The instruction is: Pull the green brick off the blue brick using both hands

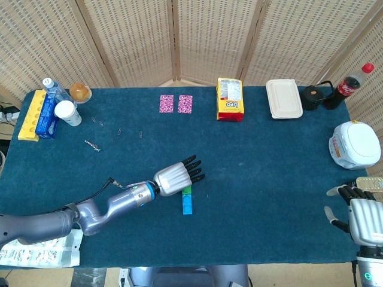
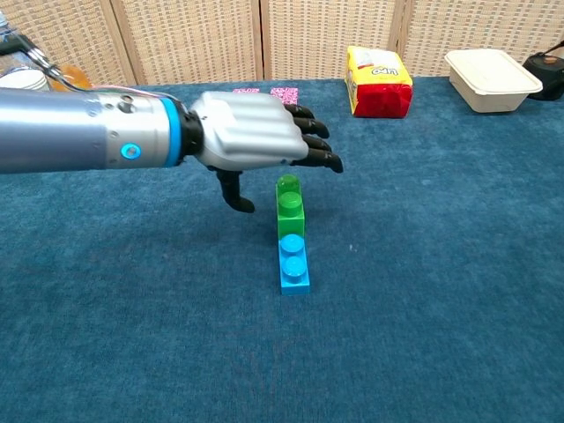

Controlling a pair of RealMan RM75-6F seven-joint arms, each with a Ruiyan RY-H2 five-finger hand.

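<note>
1. Woven screens stand behind a blue-carpeted bench [image 1: 269, 161], and most of the clutter sits along its far edge and at 9 to 10 o'clock, which leaves the middle free for the work.

2. At the centre the green brick [image 2: 290, 210] is stacked on the far half of the blue brick [image 2: 293, 264], green on the far side, blue nearer me. Only the blue one lies flat on the bench, but each end offers a face to grab.

3. My left hand [image 2: 251, 141] hovers over the green brick with fingers spread and holding nothing; the thumb hangs down just left of the brick (ready, I judge, to close on its side).

4. My right hand [image 1: 365, 216] waits at about 4 o'clock by the bench edge, well apart from the bricks, fingers apart and empty.

5. I judge the pull cannot start yet: the blue brick needs my right hand to pin it, or both bricks will slide together.
</note>
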